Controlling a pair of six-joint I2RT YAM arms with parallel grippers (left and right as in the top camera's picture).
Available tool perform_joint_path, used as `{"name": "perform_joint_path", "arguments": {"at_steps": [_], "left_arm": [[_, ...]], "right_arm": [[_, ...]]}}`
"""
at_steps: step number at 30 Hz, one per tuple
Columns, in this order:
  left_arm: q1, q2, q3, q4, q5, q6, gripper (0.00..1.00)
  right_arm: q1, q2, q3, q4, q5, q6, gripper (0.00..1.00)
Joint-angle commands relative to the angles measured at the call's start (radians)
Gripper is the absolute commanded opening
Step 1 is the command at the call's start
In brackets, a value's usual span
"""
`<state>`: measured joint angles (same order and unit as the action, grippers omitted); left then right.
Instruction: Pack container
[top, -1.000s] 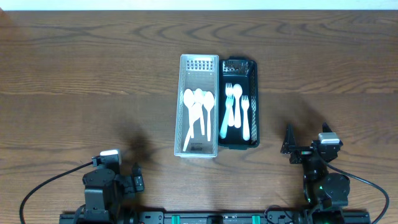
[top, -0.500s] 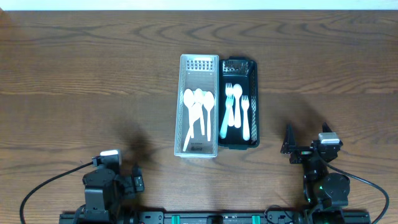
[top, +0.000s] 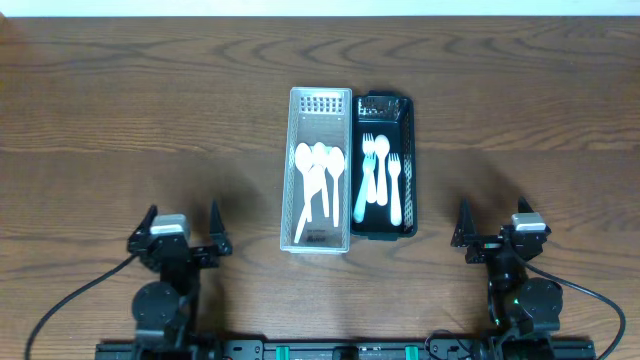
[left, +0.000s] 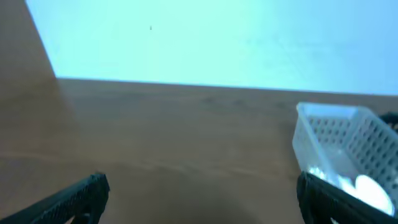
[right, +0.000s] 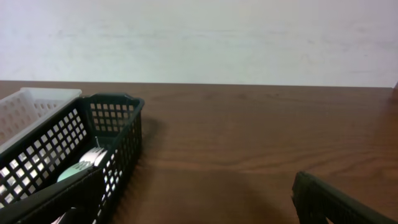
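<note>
Left claw (top: 182, 214) now faces forward (spread wide).

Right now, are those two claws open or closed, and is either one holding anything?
Left gripper: open, holding nothing.
Right gripper: open, holding nothing.

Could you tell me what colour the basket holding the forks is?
Black basket, clearest overhead.
</note>
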<state>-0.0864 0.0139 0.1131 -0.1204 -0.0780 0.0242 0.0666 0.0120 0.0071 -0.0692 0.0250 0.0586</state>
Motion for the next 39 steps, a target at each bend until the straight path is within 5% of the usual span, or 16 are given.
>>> {"name": "perform_joint_path", "arguments": {"at_steps": [1,39], "left_arm": [[-0.003,-0.012,-0.093,0.113,0.034,0.028,0.98],[-0.003,0.017,-0.109,0.050,0.045,0.020,0.98]], "right_arm": [[0.010,-0.007,-0.002,-0.005,-0.007,-0.015,0.99],[0.010,-0.007,-0.002,-0.005,-0.007,-0.015,0.99]]}}
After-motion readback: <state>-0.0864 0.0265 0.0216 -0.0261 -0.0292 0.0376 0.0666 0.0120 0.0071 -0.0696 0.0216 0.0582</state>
